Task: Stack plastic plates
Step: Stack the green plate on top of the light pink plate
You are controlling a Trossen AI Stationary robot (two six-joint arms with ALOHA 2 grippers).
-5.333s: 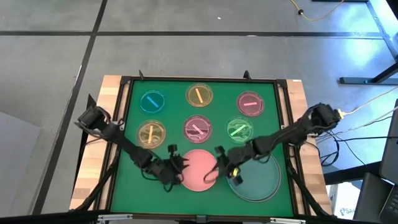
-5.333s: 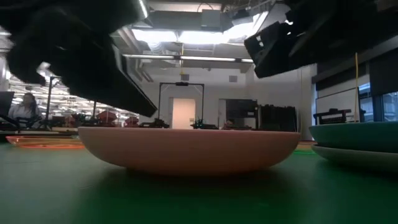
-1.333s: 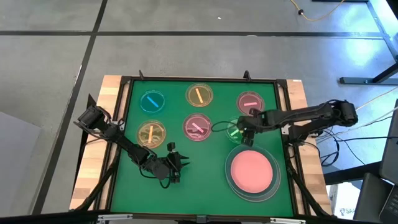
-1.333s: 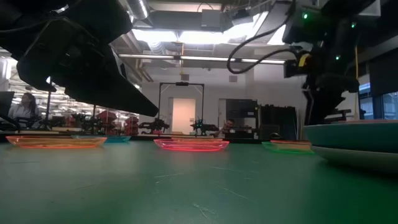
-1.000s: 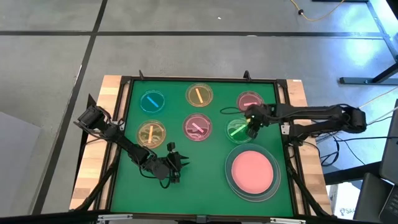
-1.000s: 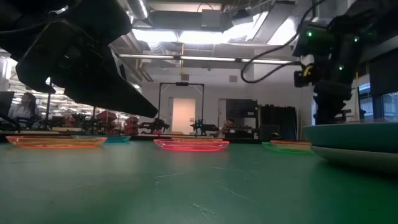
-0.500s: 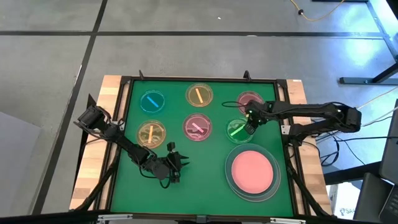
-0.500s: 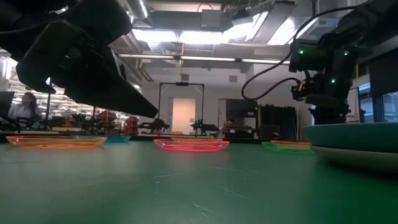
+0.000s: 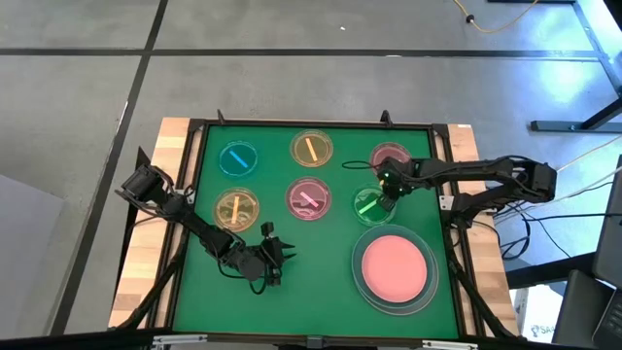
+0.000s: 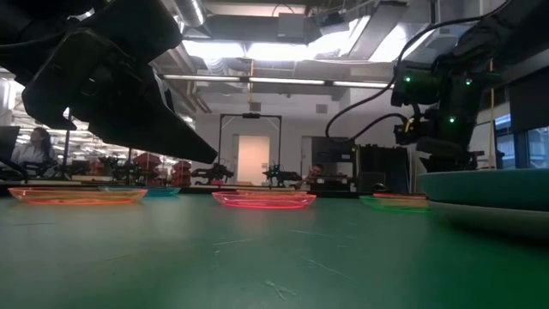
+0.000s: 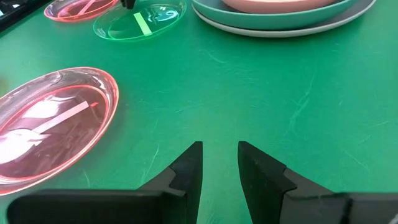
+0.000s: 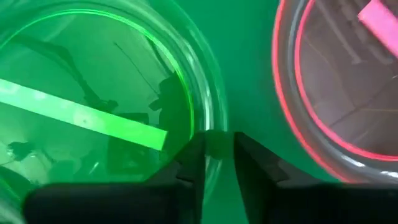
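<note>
My right gripper (image 9: pixel 387 186) is down at the far-right rim of the small green plate (image 9: pixel 369 203), which lies flat on the green mat; it is shut on that rim. The large pink plate (image 9: pixel 394 268) sits inside the teal plate (image 9: pixel 424 292) near the mat's right near corner, with the grey-white plate (image 11: pixel 261 31) under both. My left gripper (image 9: pixel 271 255) waits open, low over bare mat near the near edge. A small pink plate (image 11: pixel 50 124) lies just beyond it. My right gripper has the green plate's far-right rim (image 12: pixel 215 142) between its two fingers, one finger (image 12: pixel 188 163) inside the plate and one outside. The fingers come from above, pointing down. The plate lies flat on the mat (image 10: pixel 393 202).
Several other small plates lie on the mat: blue (image 9: pixel 236 158), yellow (image 9: pixel 311 149), pink (image 9: pixel 391 157) close beside the right gripper, amber (image 9: pixel 236 208) and pink (image 9: pixel 308 199). A raised dark frame (image 9: pixel 194 194) borders the mat. Bare mat lies at the near middle.
My right gripper has moved from the large pink and teal plates toward the far edge, to the plate's far-right rim, and has come down lower. The green plate has stayed in place, and the large pink plate has moved into the teal plate.
</note>
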